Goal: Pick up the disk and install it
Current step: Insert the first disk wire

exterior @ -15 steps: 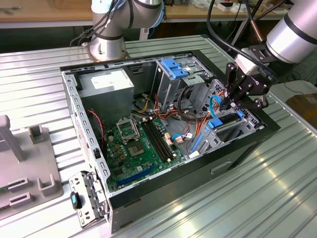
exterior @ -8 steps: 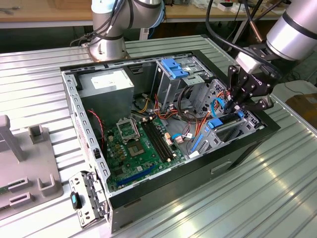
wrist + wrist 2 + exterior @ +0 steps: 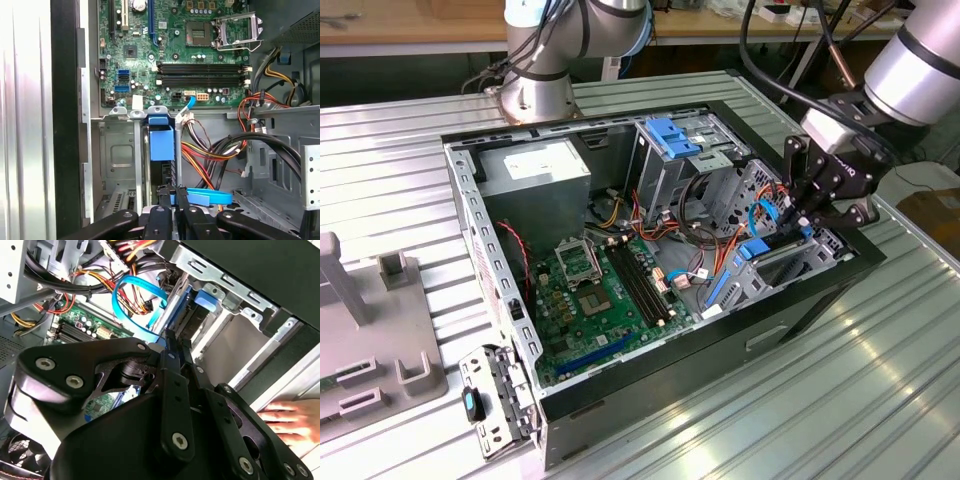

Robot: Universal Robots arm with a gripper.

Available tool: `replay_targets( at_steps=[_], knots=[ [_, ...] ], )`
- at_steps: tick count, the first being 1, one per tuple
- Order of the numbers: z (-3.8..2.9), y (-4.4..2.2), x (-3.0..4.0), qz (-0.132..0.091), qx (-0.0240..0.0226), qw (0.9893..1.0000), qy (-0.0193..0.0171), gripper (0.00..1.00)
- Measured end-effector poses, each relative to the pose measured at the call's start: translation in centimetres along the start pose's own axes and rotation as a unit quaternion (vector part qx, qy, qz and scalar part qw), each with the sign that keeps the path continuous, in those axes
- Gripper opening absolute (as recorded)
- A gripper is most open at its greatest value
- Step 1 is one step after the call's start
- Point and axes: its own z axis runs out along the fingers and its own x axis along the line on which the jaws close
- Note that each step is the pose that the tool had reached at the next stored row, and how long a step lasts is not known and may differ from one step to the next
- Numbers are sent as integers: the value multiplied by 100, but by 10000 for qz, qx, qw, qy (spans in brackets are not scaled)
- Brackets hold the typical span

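Ribbed metal desk (image 3: 880, 400) carries an open black computer case (image 3: 650, 400), lying flat with its insides facing up. The disk (image 3: 752, 252) sits on edge in the bay at about three o'clock of the case in the exterior view. What shows of it is mostly bright blue plastic: a rail along a thin dark-grey body and a squarish blue tab at its far end (the label face is turned away, so I cannot make it out). In the first wrist view the disk (image 3: 161, 142) stands between upright silver bay walls. In the second wrist view the disk (image 3: 181, 315) runs away from the fingertips toward the case wall.

The pincer (image 3: 808, 222) hangs over that bay, black, with its tips down at the disk's near end. In both wrist views its fingers are set narrow, nearly together (image 3: 173, 192) (image 3: 176, 340). Whether they pinch any part of the disk I cannot tell.

A flat blue cable (image 3: 205, 196) lies just beside the fingertips, with red, orange and yellow wires (image 3: 200, 160) near it. From the disk, the green motherboard (image 3: 590, 290) lies toward eight o'clock in the exterior view. The drive cage (image 3: 672, 135) with its blue latch stands toward eleven o'clock, and the grey power-supply box (image 3: 535, 170) sits near the case's ten o'clock corner. Off the case, at nine o'clock of the exterior view, a grey fixture (image 3: 370, 340) rests on the desk, well apart.
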Motion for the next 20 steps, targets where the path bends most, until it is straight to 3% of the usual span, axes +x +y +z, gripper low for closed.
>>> replay_targets(
  at_steps=[6,20],
  knots=[
    [11,24,-1,-221,-16,9998,3,16],
    [74,7,-14,-222,-16,9998,4,16]
  ],
)
